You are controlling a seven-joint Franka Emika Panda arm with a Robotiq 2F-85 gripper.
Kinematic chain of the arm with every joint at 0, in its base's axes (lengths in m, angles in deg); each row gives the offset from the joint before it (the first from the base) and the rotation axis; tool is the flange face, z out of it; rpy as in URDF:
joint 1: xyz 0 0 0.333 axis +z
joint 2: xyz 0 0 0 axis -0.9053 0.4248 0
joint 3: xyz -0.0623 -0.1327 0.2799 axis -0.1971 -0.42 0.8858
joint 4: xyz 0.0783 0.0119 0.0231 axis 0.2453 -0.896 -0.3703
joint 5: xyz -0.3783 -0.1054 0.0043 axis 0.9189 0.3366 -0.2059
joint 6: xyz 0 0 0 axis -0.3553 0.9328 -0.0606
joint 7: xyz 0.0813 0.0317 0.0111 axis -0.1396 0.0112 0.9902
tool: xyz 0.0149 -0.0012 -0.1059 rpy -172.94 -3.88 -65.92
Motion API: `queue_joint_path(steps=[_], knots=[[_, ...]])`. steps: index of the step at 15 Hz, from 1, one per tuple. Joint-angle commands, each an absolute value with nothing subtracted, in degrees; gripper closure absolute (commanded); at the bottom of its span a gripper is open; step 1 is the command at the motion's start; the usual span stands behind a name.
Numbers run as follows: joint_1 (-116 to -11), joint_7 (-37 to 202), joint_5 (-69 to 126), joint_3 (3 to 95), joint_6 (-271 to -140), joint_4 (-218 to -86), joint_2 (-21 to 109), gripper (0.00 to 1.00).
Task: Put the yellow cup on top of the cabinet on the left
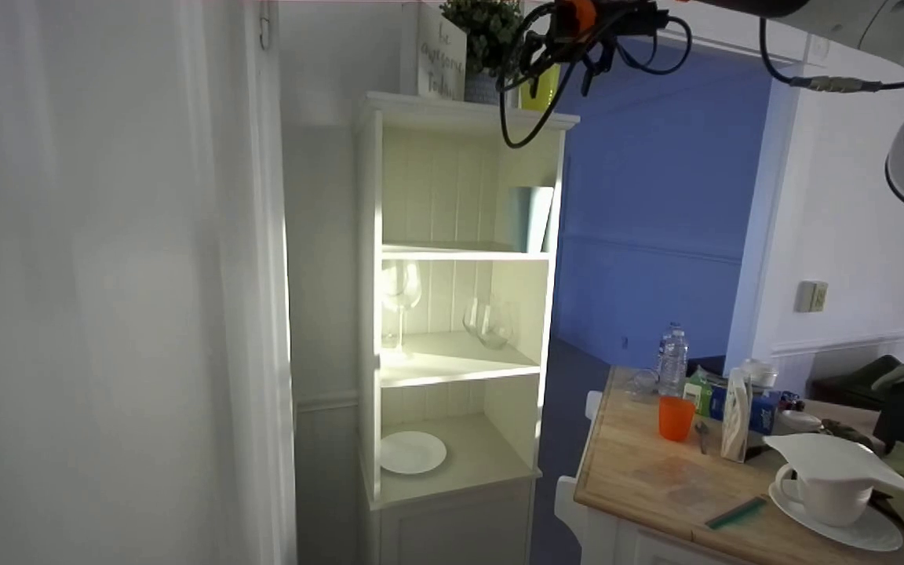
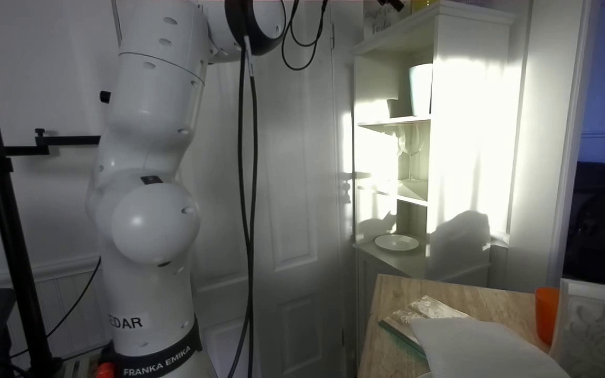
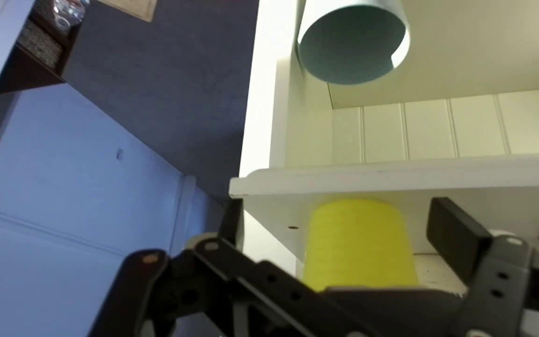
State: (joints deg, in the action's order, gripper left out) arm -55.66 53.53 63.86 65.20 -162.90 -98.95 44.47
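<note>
The yellow cup (image 1: 540, 90) stands upright on top of the cream-white cabinet (image 1: 452, 114), near its right end in this exterior view. In an exterior view only a bit of the cup (image 2: 422, 4) shows at the top edge, above the cabinet (image 2: 473, 105). My gripper (image 1: 561, 85) is at the cup. In the wrist view the gripper (image 3: 336, 217) is open, with the cup (image 3: 359, 243) between its fingers and a gap on either side. The cup rests behind the cabinet's moulded edge (image 3: 400, 180). Its lower part in the wrist view is hidden by the gripper.
A sign (image 1: 442, 59) and a potted plant (image 1: 487, 27) stand beside the cup on the cabinet top. A pale blue vase (image 1: 530, 220) stands on the shelf below. A table (image 1: 632, 479) holds an orange cup (image 1: 676, 418), bottles and a white cup. Cables (image 1: 511, 129) hang from the gripper.
</note>
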Motion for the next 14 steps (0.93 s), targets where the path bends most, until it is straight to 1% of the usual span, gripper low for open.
queue_joint_path(steps=[1,4,9,10,14], knots=[[-54.71,56.14,62.49,65.94,-155.00,-97.81,41.86,0.00],[-56.84,60.15,56.70,67.45,-152.98,-100.12,38.49,0.00],[-63.69,65.93,36.95,67.73,-151.09,-102.71,36.29,0.00],[-60.06,63.67,43.67,67.26,-150.95,-99.17,38.43,0.00],[-62.97,65.41,38.69,67.27,-150.96,-100.43,38.17,0.00]])
